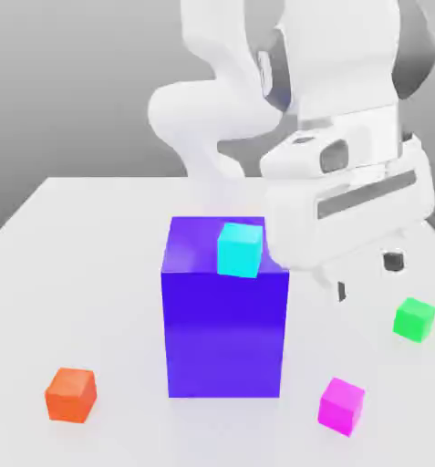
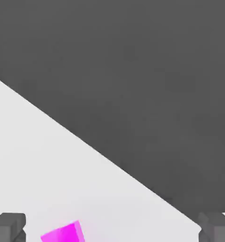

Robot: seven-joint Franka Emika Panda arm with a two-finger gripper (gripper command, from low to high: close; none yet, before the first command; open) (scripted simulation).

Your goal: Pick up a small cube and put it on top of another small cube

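The small magenta-pink cube (image 1: 341,405) rests on the white table near the front, on the exterior view's right. In the hand view the magenta-pink cube (image 2: 63,233) lies on the table between my fingers, closer to one of them. The bright green cube (image 1: 413,319) sits further back and to the right of it. My gripper (image 1: 367,276) hangs above the table behind both cubes, right of the purple block. The gripper (image 2: 112,230) is open, with nothing held between its two dark fingertips (image 2: 8,227).
A tall purple block (image 1: 225,319) stands mid-table with a cyan cube (image 1: 239,249) on its top. An orange cube (image 1: 71,394) lies at the front left. The table edge (image 2: 109,163) runs diagonally through the hand view.
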